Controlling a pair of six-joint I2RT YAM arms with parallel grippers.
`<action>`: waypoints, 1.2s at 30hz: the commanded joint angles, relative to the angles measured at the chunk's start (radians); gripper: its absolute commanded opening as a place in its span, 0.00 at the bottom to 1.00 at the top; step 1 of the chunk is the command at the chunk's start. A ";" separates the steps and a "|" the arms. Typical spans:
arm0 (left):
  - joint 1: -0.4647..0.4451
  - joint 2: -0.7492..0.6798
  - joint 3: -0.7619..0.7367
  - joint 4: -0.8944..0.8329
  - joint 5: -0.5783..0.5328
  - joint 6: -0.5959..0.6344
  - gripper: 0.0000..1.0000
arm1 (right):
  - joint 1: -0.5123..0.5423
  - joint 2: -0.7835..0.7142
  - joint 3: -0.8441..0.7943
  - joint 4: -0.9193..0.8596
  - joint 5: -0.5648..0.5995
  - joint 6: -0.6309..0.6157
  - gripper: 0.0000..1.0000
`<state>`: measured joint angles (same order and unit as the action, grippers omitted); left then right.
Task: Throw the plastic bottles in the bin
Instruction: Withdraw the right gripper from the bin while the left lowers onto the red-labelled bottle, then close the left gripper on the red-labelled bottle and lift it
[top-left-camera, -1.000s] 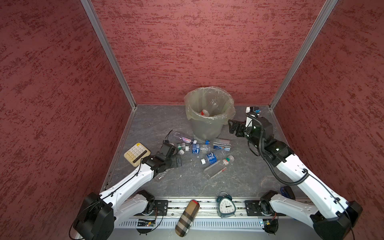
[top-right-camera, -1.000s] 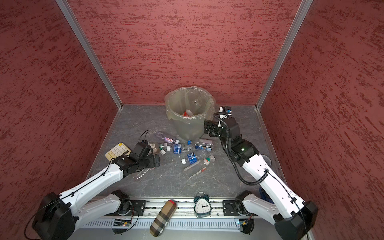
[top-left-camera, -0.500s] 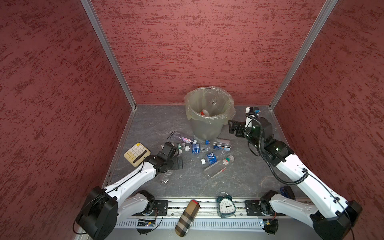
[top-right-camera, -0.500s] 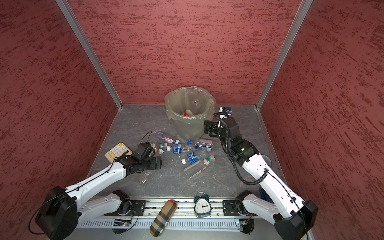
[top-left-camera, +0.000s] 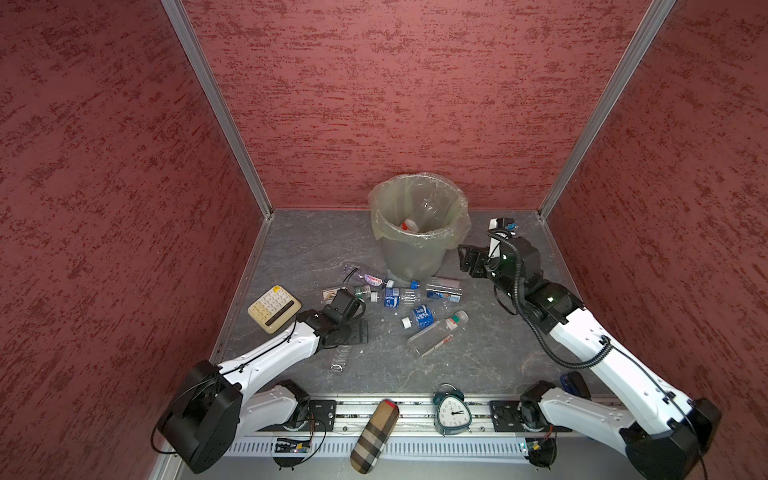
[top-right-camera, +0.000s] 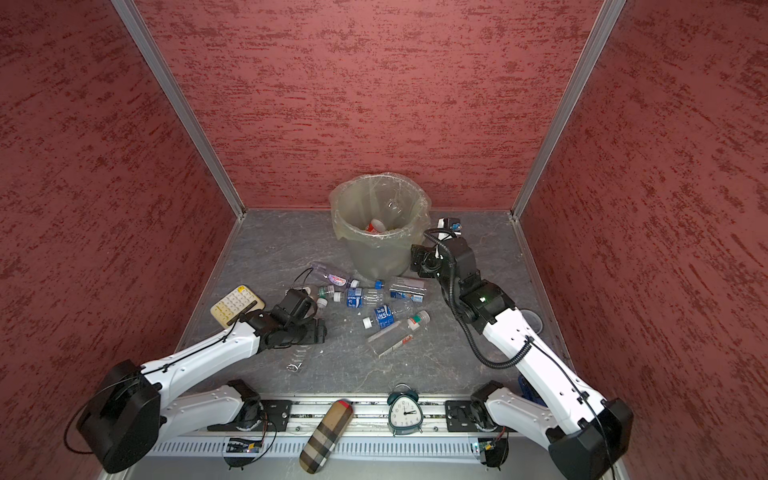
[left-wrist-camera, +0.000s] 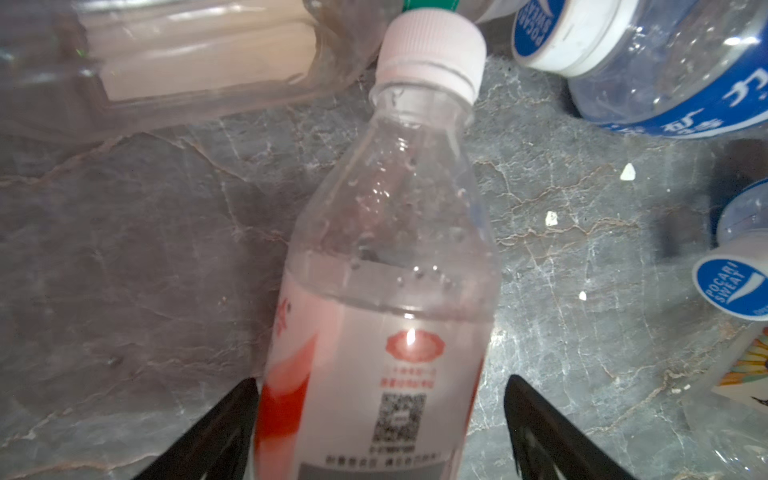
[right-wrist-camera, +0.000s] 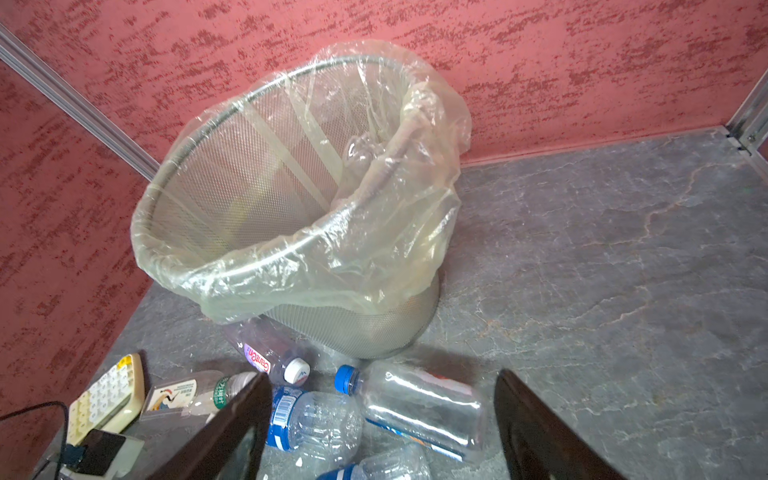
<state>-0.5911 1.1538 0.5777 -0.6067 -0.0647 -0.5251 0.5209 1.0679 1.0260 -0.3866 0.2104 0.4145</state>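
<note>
Left wrist: left jaws spread around a clear round plastic bottle (left-wrist-camera: 386, 249); right jaws spread.

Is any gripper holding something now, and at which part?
Nothing is gripped yet. The left gripper, open, straddles the pink-labelled bottle at its label. The right gripper is empty.

The bin (right-wrist-camera: 353, 332) is fine grey wire mesh, lined with a thin, glossy, crinkled yellowish plastic bag (right-wrist-camera: 374, 249). The plastic bottles (left-wrist-camera: 386, 249) are clear and shiny. The table (right-wrist-camera: 602, 270) looks like matt, veined grey stone; the walls (right-wrist-camera: 540, 62) are rough-textured.
</note>
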 joint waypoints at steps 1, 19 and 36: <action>-0.010 0.005 0.019 -0.018 -0.029 -0.010 0.89 | 0.000 -0.013 -0.020 -0.003 0.013 0.024 0.81; -0.026 0.005 0.022 -0.050 -0.097 -0.048 0.86 | 0.001 -0.096 -0.169 -0.041 0.014 0.057 0.87; -0.024 0.016 0.013 -0.046 -0.095 -0.061 0.75 | 0.001 -0.147 -0.325 0.013 0.034 0.086 0.89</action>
<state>-0.6121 1.1641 0.5877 -0.6506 -0.1448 -0.5766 0.5209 0.9344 0.7048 -0.4072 0.2142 0.4805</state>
